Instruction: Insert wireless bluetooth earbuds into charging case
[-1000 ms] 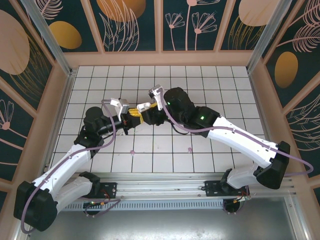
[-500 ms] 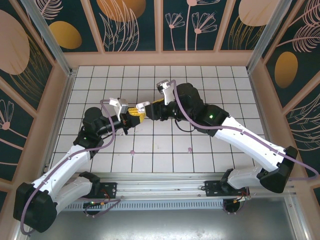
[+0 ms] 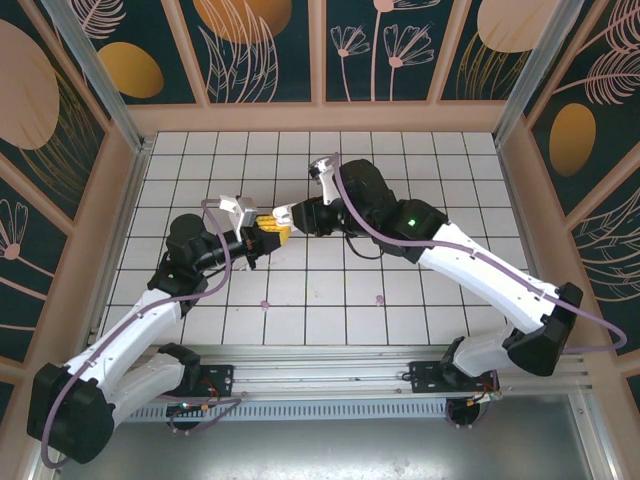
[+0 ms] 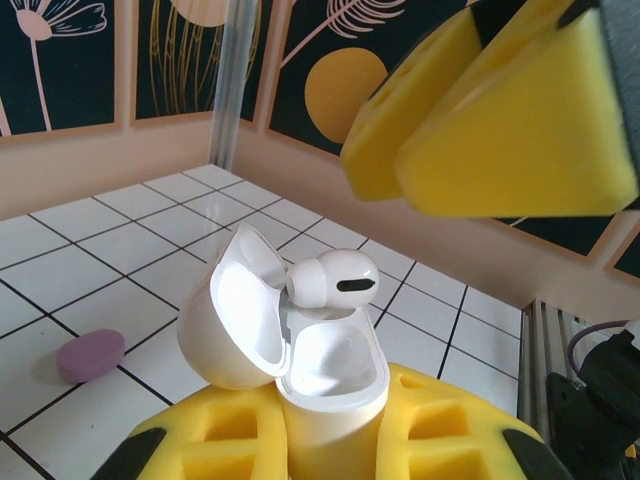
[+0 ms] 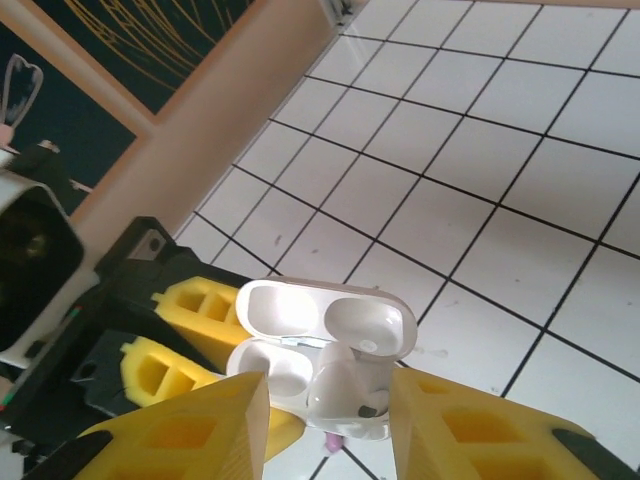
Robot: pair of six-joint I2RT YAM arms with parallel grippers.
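Earbud point(image 4: 333, 281) sat white and head-up in one well of the charging case point(image 4: 335, 385), its rounded top standing above the rim close to the hinge, while the well beside it lay bare. The case's lid point(image 4: 232, 312) was swung fully open. The left gripper point(image 4: 330, 425) held the case upright, its yellow foam fingers point(image 4: 200, 440) pressed to either side of the lower body, so its jaws were closed on the case.

The right gripper point(image 5: 325, 430) hung over the case with its jaws part open and nothing held between them. From its own wrist camera the earbud point(image 5: 345, 395) showed in the gap between the two yellow pads point(image 5: 190, 430), touching neither, with the open lid point(image 5: 325, 320) just beyond.

The left wrist view gave what that one could not: the right gripper's pads point(image 4: 500, 110) stood up and to the right of the earbud, clearly apart from it. It also caught a small purple disc point(image 4: 90, 355) lying on the tiled table point(image 4: 60, 270) to the left.

The top view placed the case point(image 3: 284, 212) lifted off the table near its middle, where the left gripper point(image 3: 268, 234) and right gripper point(image 3: 303, 213) met; the earbud was too small to make out there.
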